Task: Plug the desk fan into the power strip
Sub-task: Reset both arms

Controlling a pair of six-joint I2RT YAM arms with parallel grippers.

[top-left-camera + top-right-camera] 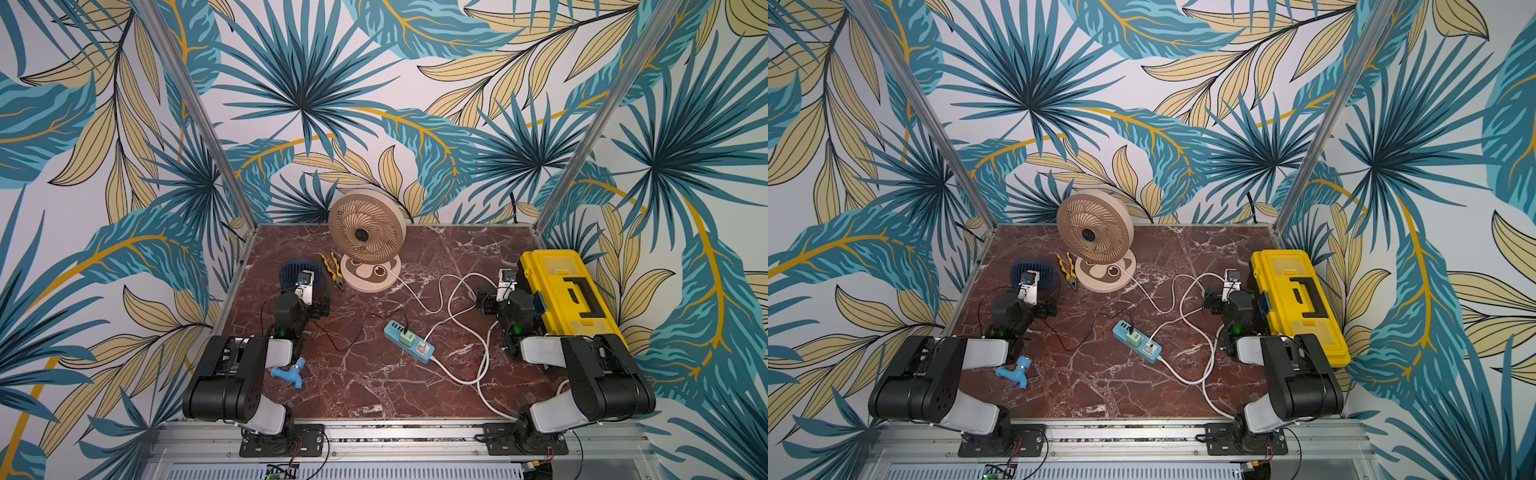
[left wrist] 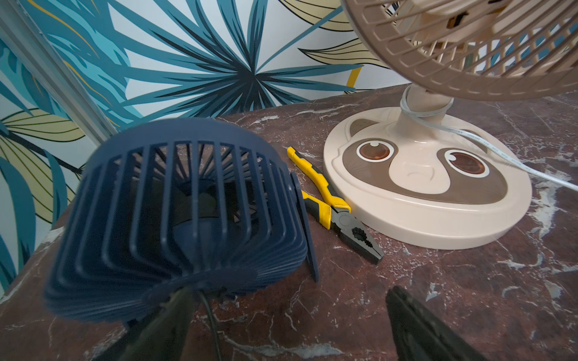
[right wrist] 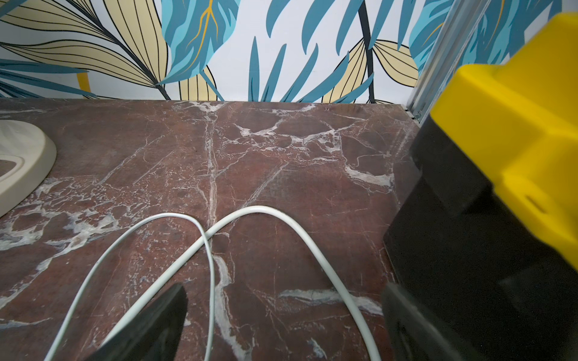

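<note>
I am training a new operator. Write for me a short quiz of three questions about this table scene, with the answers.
1. Multiple choice: what lies between the navy fan and the base of the beige fan? A pliers; B scissors; C a screwdriver.
2. True or false: the yellow toolbox stands close beside the right gripper.
3. Fill in: the left gripper and the right gripper are both ____.
Key: 1 A; 2 true; 3 open.
</note>
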